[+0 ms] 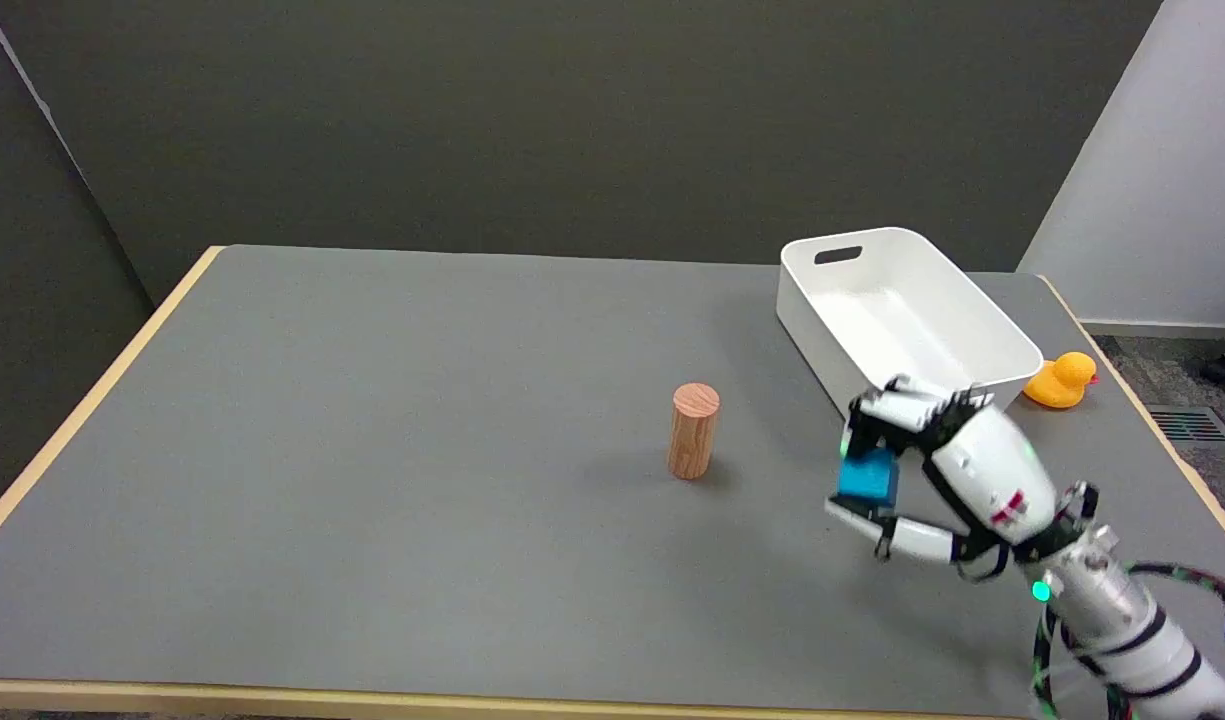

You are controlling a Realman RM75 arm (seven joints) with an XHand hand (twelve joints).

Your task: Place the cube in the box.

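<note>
While the right hand [957, 480] reaches in from the lower right, it holds the blue cube [868, 476] pinched between its upper fingers [897, 405] and the lower finger [897, 537] beneath it. Cube: clamped in the hand's grasp, off the table [372, 450], just near and slightly left of the box's near end. It is outside the box, not over its opening. Hand: white shell with black joints, its back turned up and to the right; the wrist and white arm trail off toward the lower right corner, where a green light glows on the wrist and dark cables loop beside it.

Box [807, 320]: white, rectangular, open on top, standing at the far right of the table and angled so that its long axis runs from far left to near right. A slot handle shows in its far wall. Its near end lies just behind the hand's fingers.

Cylinder [693, 431]: wooden, upright, near the table's middle, left of the hand and well apart from it.

Duck [1062, 381]: yellow-orange toy, on the table just right of the box's near end, close to the right edge.

Table: grey top with a pale wooden rim, set before dark wall panels.
</note>
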